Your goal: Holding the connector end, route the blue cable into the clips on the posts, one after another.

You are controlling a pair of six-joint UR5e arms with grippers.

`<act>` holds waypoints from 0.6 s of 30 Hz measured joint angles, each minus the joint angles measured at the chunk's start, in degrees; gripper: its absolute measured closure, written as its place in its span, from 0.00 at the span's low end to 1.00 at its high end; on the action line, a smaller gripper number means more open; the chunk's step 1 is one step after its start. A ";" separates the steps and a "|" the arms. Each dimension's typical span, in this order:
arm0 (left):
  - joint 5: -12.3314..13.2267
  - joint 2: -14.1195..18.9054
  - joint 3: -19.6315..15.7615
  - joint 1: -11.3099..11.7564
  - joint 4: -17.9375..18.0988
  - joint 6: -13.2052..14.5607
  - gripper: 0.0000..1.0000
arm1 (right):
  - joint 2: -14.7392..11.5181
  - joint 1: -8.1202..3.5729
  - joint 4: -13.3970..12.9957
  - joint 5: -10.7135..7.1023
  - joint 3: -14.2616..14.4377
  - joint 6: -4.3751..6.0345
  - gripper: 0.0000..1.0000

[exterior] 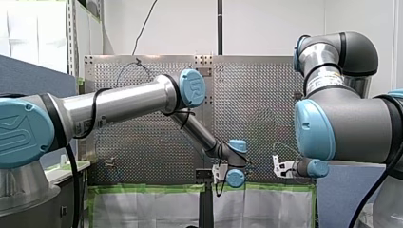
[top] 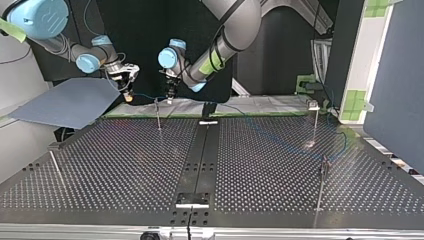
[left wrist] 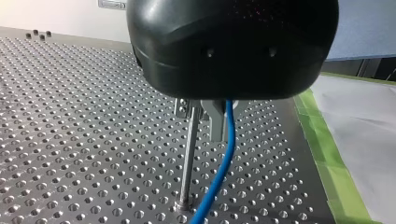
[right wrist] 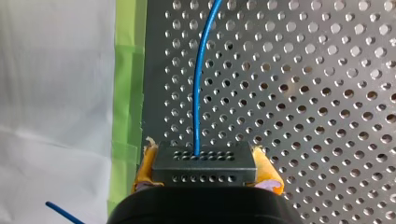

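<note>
The blue cable [right wrist: 198,93] comes out of a black connector [right wrist: 204,163], which the right gripper [top: 128,94] has its jaws pinching between yellow pads [right wrist: 267,169], up over the edge of the perforated desk [left wrist: 70,140] by the green tape. The cable crosses to the left gripper [left wrist: 223,116], whose metal jaws are pressed onto it just beside the top of a thin post [left wrist: 188,158]. It then drops toward the desk near the post's foot.

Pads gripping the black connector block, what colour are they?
Yellow: the pads of my right gripper, clamping the black connector block, show best in the right wrist view.
</note>
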 joint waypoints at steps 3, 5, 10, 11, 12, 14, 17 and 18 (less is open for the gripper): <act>0.16 0.00 0.06 0.02 -0.05 -0.04 1.00 | 0.00 -0.14 -0.57 0.10 0.00 -1.09 1.00; 0.34 0.00 0.08 0.01 -0.07 -0.18 1.00 | 0.00 -0.26 -0.99 -0.08 0.00 -1.62 1.00; 0.82 0.02 0.10 -0.14 -0.17 -1.04 1.00 | 0.00 -0.36 -1.42 -2.20 0.02 -3.11 1.00; 0.83 0.04 0.11 -0.28 -0.34 -1.23 1.00 | 0.00 -0.36 -1.34 -2.72 0.01 -3.47 1.00; 0.80 0.04 0.11 -0.41 -0.51 -1.33 1.00 | 0.00 -0.36 -1.18 -3.20 0.02 -3.86 1.00; 0.66 0.05 0.12 -0.72 -0.96 -1.49 1.00 | 0.00 -0.41 -0.59 -3.96 0.05 -4.84 1.00; 0.36 0.06 0.12 -1.07 -1.31 -1.75 1.00 | 0.00 -0.44 0.61 -4.87 0.10 -6.37 1.00; 0.25 0.06 0.12 -1.16 -1.36 -1.88 1.00 | 0.00 -0.46 0.99 -5.18 0.09 -6.79 1.00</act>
